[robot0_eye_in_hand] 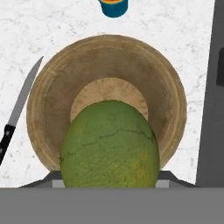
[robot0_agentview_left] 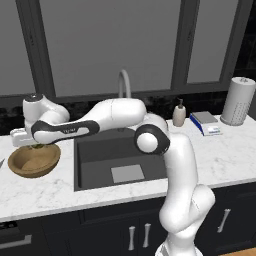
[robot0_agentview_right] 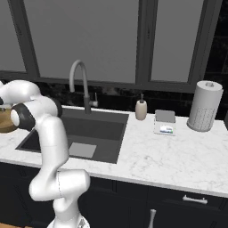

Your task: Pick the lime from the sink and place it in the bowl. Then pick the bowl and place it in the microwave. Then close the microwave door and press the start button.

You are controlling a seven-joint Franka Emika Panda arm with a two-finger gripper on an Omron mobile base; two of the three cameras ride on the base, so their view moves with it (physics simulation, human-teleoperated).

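In the hand view the yellow-green lime (robot0_eye_in_hand: 109,148) sits close up between the fingertips of my gripper (robot0_eye_in_hand: 109,177), which is shut on it. Directly beneath it is the wide wooden bowl (robot0_eye_in_hand: 107,65), standing on the marble counter. From the left base view the hand hovers just over the bowl (robot0_agentview_left: 34,161), left of the sink (robot0_agentview_left: 120,160), and a sliver of the lime (robot0_agentview_left: 37,146) shows under the hand. The bowl (robot0_agentview_right: 4,124) also peeks in at the left edge of the right base view, beside the sink (robot0_agentview_right: 89,129). The microwave and its door are out of view.
A knife (robot0_eye_in_hand: 19,105) lies on the counter beside the bowl, and a blue-cupped cupcake (robot0_eye_in_hand: 113,6) stands beyond it. Behind the sink rises the faucet (robot0_agentview_left: 124,82). To its right are a soap dispenser (robot0_agentview_left: 179,114), a small box (robot0_agentview_left: 205,123) and a paper towel roll (robot0_agentview_left: 238,100).
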